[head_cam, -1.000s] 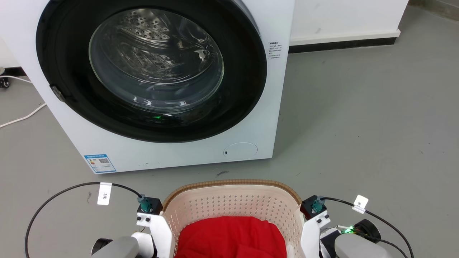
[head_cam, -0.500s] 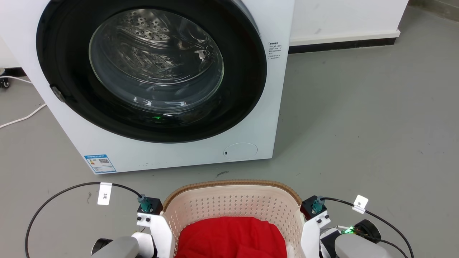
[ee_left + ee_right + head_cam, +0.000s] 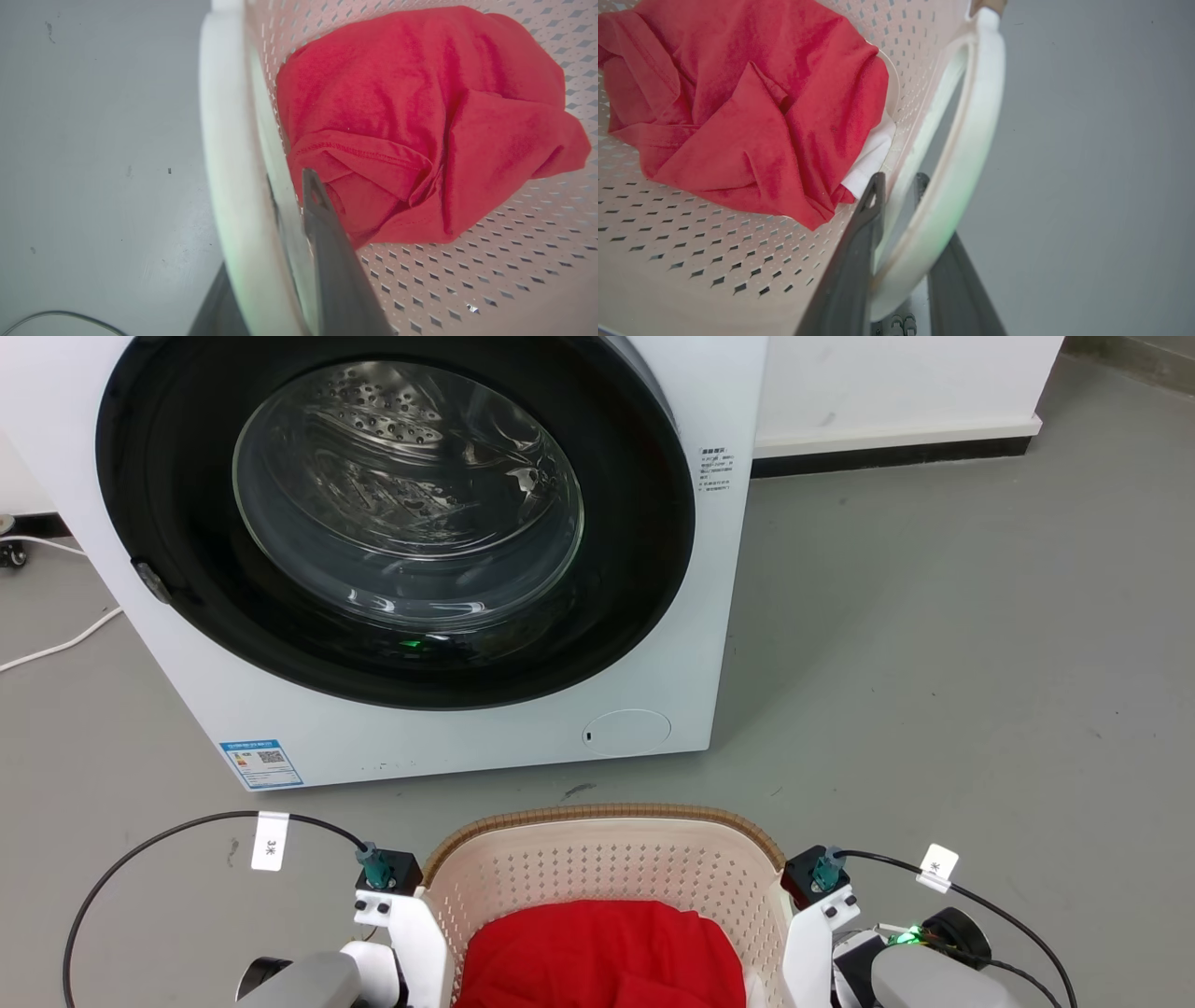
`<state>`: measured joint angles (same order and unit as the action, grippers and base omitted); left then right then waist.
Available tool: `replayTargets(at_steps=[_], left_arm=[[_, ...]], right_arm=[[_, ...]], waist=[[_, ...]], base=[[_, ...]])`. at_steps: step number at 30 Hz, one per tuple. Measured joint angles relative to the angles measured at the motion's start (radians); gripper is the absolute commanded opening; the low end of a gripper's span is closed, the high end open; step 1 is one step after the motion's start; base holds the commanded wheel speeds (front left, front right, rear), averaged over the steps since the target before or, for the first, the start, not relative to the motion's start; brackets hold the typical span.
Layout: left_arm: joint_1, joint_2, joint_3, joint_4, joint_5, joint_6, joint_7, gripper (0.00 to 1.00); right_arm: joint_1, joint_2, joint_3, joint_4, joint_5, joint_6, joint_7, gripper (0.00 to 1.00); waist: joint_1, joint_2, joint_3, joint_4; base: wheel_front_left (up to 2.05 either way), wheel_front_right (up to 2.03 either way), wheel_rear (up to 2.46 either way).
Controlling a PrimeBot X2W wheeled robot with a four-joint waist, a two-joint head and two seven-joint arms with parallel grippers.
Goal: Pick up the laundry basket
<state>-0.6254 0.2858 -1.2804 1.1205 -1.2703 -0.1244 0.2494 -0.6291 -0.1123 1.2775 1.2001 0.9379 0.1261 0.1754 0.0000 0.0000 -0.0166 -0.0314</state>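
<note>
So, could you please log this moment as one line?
left gripper: fingers clamp white handle | right gripper: same | cream-white perforated plastic laundry basket: holds crumpled red cloth

The laundry basket (image 3: 607,859) is sitting at 6 o'clock in the head view, with the washing machine (image 3: 420,569) standing behind it at 11 o'clock and the cloth (image 3: 602,952) lying inside it. The left gripper (image 3: 292,186) is pinching the left handle (image 3: 219,140) at the basket's 9 o'clock and the right gripper (image 3: 900,179) the right handle (image 3: 971,130) at 3 o'clock (each with one finger inside the basket, one outside).
</note>
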Motion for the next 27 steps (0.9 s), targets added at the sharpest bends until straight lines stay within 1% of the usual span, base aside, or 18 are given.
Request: replayTargets(at_steps=[27], left_arm=[[0.000, -0.001, -0.001, -0.002, -0.003, 0.000, -0.003, 0.00]], right_arm=[[0.002, -0.005, 0.000, -0.004, -0.004, 0.000, 0.003, 0.00]], waist=[[-0.0001, 0.0000, -0.003, 0.000]], base=[[0.00, 0.00, 0.00]])
